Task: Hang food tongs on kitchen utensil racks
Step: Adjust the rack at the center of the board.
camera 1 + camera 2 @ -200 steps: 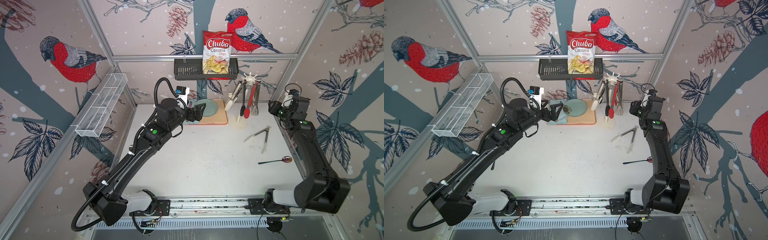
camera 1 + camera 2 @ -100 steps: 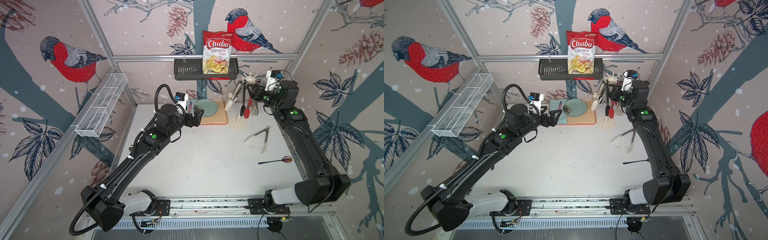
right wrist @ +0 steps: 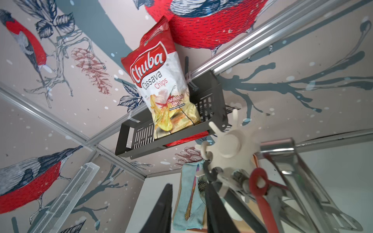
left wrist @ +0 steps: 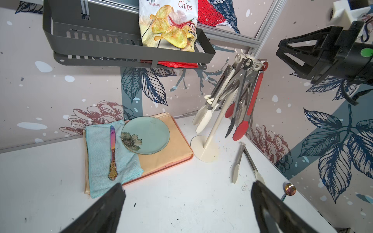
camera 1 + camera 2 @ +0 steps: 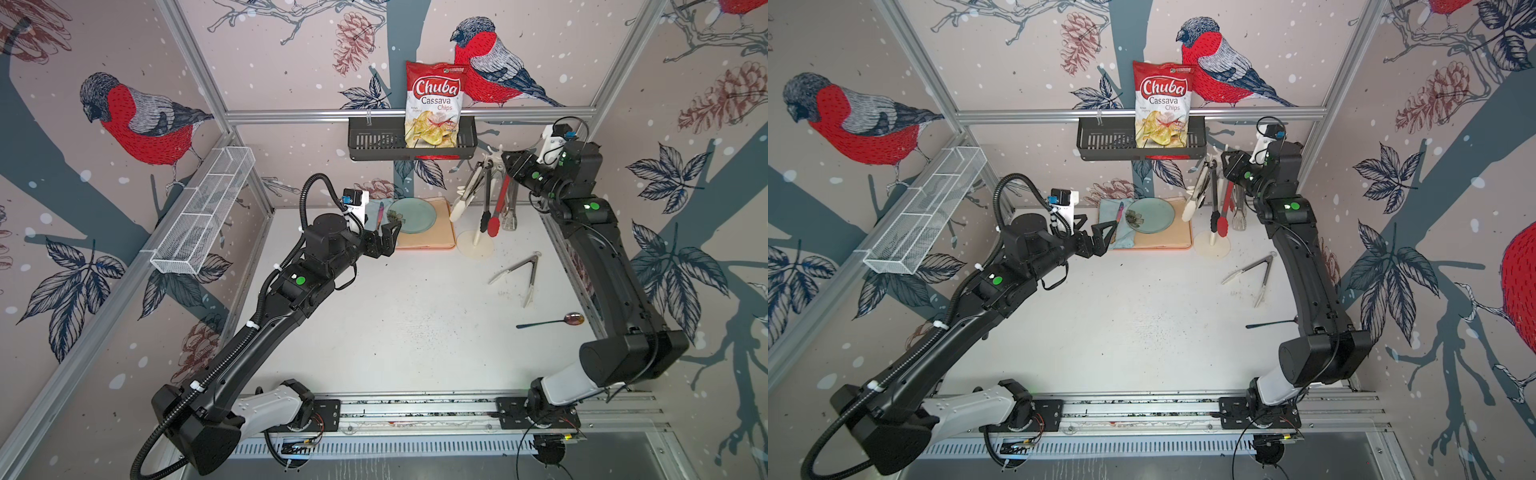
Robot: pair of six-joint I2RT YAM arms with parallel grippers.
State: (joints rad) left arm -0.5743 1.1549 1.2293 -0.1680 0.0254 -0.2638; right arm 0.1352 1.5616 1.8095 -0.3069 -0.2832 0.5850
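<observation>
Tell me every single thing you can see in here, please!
rack: one, cream, far right of table
hanging tongs: four, white, black, red, steel tips, on rack
loose tongs: one, white-tipped, on table
tray: one, peach, beside rack
plate: one, teal, on tray
cloth: one, light blue, on tray
butter knife: one, pinkish, on cloth
spoon: one, dark-handled, on table
black basket: one, back rail
chips bag: one, red-white, in black basket
wire basket: one, white, side rail
left gripper: one, black, open, near tray
right gripper: one, black, part shut, by rack's crown

Black arms [image 5: 266, 332] carry green dots [image 5: 300, 280], white shoulders [image 5: 266, 405], ribbed cable [image 5: 303, 195].
</observation>
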